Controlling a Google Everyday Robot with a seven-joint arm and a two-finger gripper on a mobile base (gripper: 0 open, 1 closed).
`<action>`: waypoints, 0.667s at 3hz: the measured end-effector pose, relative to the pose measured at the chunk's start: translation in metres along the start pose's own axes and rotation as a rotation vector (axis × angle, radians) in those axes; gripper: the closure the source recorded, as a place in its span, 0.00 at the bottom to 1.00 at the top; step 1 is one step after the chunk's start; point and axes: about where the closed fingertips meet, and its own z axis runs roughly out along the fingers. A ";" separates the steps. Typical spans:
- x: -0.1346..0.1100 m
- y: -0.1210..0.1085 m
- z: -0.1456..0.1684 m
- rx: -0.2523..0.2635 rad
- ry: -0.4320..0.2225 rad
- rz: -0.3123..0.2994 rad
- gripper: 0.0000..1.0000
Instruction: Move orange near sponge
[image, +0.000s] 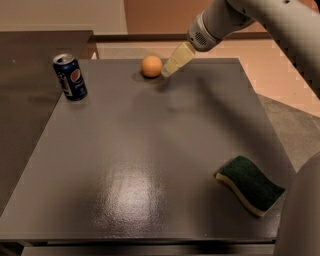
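Hovering at the far side of the table (150, 150), the gripper (171, 65) sits just right of the orange (151, 66), angled down toward it. I can't tell whether it's apart or together from this view, nor whether it touches the fruit yet. The orange rests on the tabletop close to the far edge. The sponge (250, 184) lies at the near-right corner, well apart from it. Main risk: the approach comes from the side onto a round, smooth target, so an off-centre contact likely nudges it into a roll, left toward the soda can (70, 77) or off the back edge. Second: a shallow pinch on a sphere could squirt it out during the lift. Third: releasing too high by the sponge could send it rolling off the near or right edge, and the glossy top probably won't stop it.
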 end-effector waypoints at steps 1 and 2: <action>-0.015 0.002 0.029 -0.014 -0.026 0.022 0.00; -0.025 0.006 0.053 -0.022 -0.048 0.039 0.00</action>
